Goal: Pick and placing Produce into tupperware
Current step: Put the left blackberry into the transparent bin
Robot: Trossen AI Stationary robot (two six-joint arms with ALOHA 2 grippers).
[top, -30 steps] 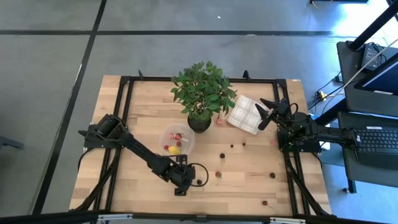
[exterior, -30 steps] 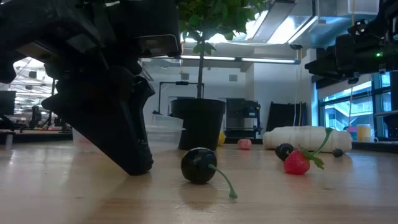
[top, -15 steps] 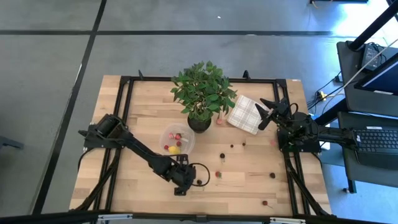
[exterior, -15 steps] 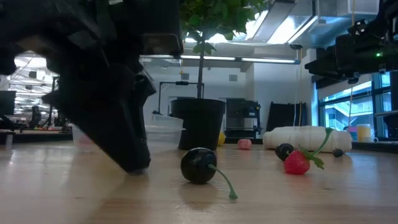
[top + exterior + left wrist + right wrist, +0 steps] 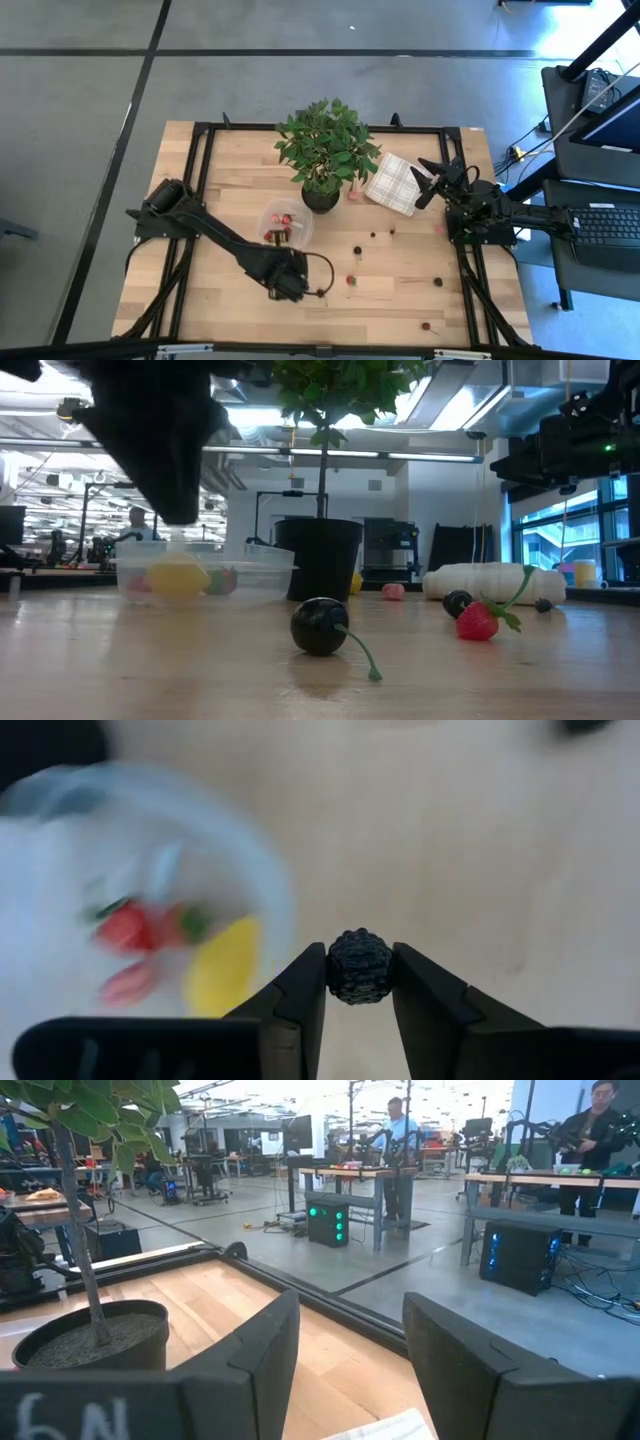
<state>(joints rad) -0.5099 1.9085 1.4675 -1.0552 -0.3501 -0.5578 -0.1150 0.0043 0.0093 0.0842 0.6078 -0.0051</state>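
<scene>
My left gripper (image 5: pixel 360 982) is shut on a small dark blackberry (image 5: pixel 360 960) and hangs above the table (image 5: pixel 230 300), just near of the tupperware (image 5: pixel 285 224). The clear tupperware (image 5: pixel 205 572) stands on its base and holds red, pink and yellow produce. More produce lies loose on the table: a dark cherry (image 5: pixel 320 625), a strawberry (image 5: pixel 478 620) and several small berries (image 5: pixel 357 249). My right gripper (image 5: pixel 350 1350) waits open at the table's far right (image 5: pixel 432 182). My left gripper pinches the blackberry by its two opposite sides (image 5: pixel 336 970) between its two fingertips (image 5: pixel 305 985). The fingers point steeply down from above. The berry is lifted clear of the table.
A leafy potted plant (image 5: pixel 325 150) stands just behind the tupperware. A white checked cloth (image 5: pixel 395 183) lies to the plant's right. A black frame rail (image 5: pixel 200 190) runs along the table's sides.
My left gripper has risen off the table top and tipped to point more steeply down, shifting a little toward the tupperware. In the low view it now hangs high and uncovers the tupperware behind it. The cherry beside it has stayed put.
</scene>
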